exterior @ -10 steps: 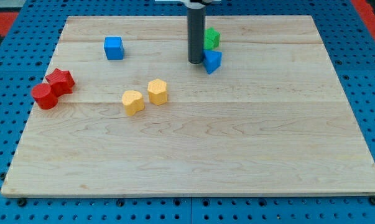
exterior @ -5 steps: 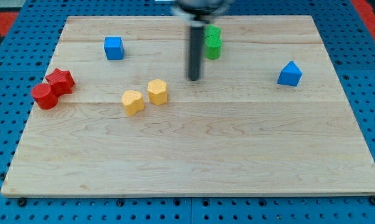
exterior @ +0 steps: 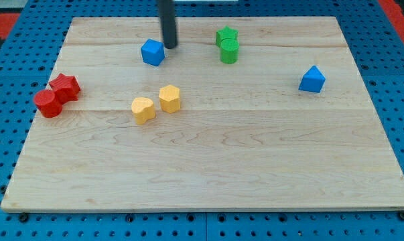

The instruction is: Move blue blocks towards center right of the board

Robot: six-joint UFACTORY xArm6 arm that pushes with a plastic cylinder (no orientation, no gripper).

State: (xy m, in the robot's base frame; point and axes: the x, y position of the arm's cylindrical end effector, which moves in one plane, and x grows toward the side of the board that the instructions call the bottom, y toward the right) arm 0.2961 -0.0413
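Observation:
A blue cube (exterior: 152, 52) sits on the wooden board (exterior: 208, 167) at the upper left of middle. My tip (exterior: 169, 46) stands just to its upper right, close to it or touching it. A second blue block, house-shaped (exterior: 312, 79), lies at the view's right, a little above mid-height.
Two green blocks (exterior: 226, 43) sit together near the top middle. Two yellow blocks (exterior: 156, 104) lie left of centre. Two red blocks (exterior: 56, 95) sit at the left edge. Blue pegboard surrounds the board.
My tip moved from the middle up and left to the blue cube. The cube has shifted right and turned. The house-shaped blue block stays at the right.

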